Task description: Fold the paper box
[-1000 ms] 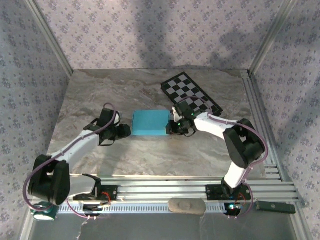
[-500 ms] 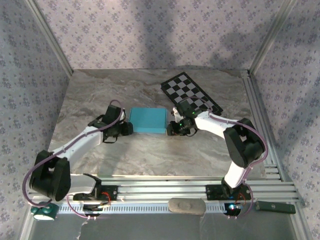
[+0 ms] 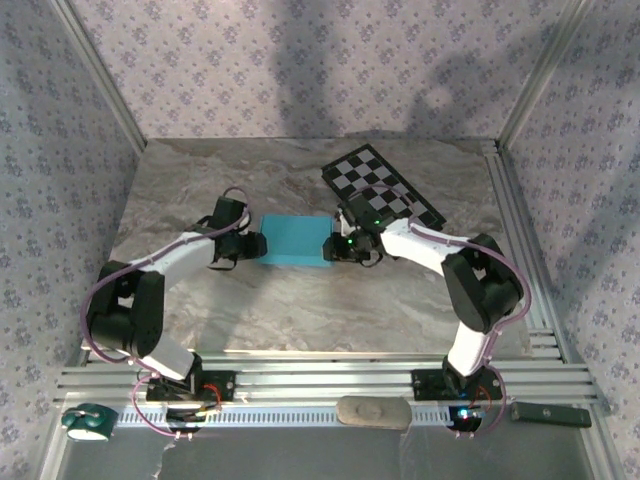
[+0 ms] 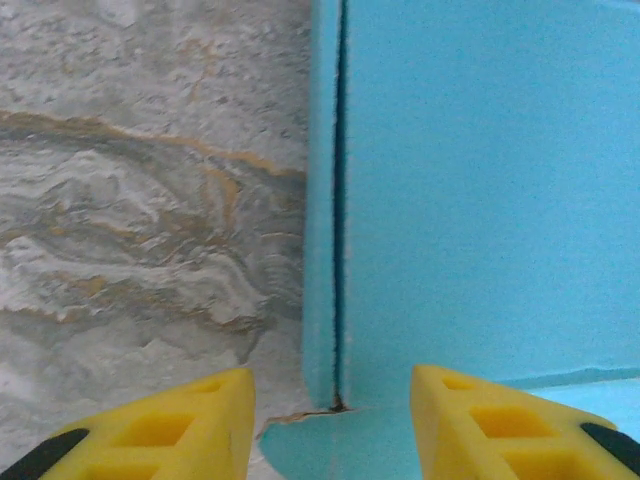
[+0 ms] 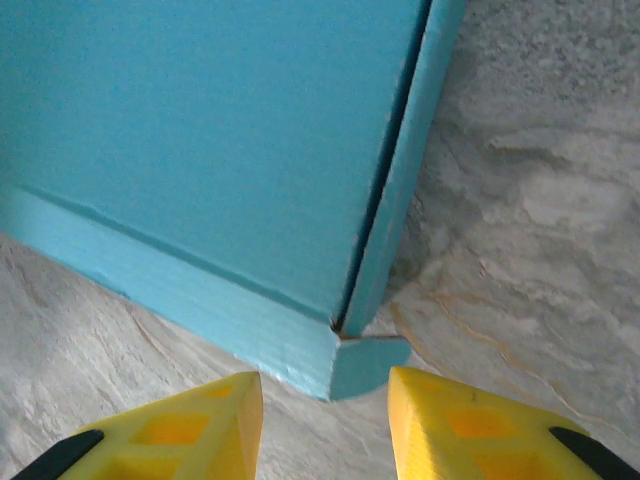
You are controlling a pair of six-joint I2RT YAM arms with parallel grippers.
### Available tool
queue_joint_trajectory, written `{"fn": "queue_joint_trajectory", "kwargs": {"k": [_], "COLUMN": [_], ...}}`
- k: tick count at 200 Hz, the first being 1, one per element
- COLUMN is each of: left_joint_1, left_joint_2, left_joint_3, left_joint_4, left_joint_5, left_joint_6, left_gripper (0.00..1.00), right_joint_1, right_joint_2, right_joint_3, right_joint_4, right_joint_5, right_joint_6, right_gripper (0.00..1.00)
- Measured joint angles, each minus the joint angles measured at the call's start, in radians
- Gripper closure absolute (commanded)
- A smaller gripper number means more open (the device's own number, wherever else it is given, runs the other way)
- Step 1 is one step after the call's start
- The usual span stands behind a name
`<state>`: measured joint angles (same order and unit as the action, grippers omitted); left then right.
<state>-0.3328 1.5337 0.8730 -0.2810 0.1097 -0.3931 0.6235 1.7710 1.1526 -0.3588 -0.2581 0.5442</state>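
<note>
Top external: paper box point(image 3: 296, 240) lies between left gripper point(image 3: 256, 247) and right gripper point(image 3: 333, 248).

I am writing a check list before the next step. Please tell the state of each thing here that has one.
paper box: partly folded, lying flat, thin gap at the end flaps
left gripper: open, at the box's left end
right gripper: open, at the box's right end
checkerboard: lying flat

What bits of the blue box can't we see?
Top view: the left pincer and right pincer hide the near corners of the flat turquoise cardboard box.
Left wrist view: the box runs off the top and right edges.
Right wrist view: it runs off the top and left edges.
</note>
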Motion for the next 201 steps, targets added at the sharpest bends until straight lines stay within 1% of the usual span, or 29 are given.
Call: {"fn": "queue_joint_trajectory", "kwargs": {"k": [40,118,163,201], "left_joint_1": [-0.008,-0.035,-0.048,-0.053], "left_joint_2": [-0.005,-0.011,-0.014,-0.021], "left_joint_3": [-0.029,-0.067,-0.068,-0.075], "left_joint_4": [0.024,0.025,0.031,0.031], "left_joint_5": [0.018,0.021,0.025,0.025], "left_joint_6": [0.000,-0.004,-0.015,-0.019], "left_gripper": [0.56,0.57,0.60,0.61], "right_joint_1": [0.008,0.021,0.021,0.021], "right_joint_2": [0.030,0.031,0.036,0.036], "right_joint_3": [0.004,0.004,0.004,0.004], "right_joint_4": [0.004,0.024,0.029,0.030], "right_joint_5": [0.006,0.009,0.009,0.009], "right_joint_6": [0.019,0.044,0.051,0.051], "right_gripper": [0.60,0.60,0.63,0.66]}}
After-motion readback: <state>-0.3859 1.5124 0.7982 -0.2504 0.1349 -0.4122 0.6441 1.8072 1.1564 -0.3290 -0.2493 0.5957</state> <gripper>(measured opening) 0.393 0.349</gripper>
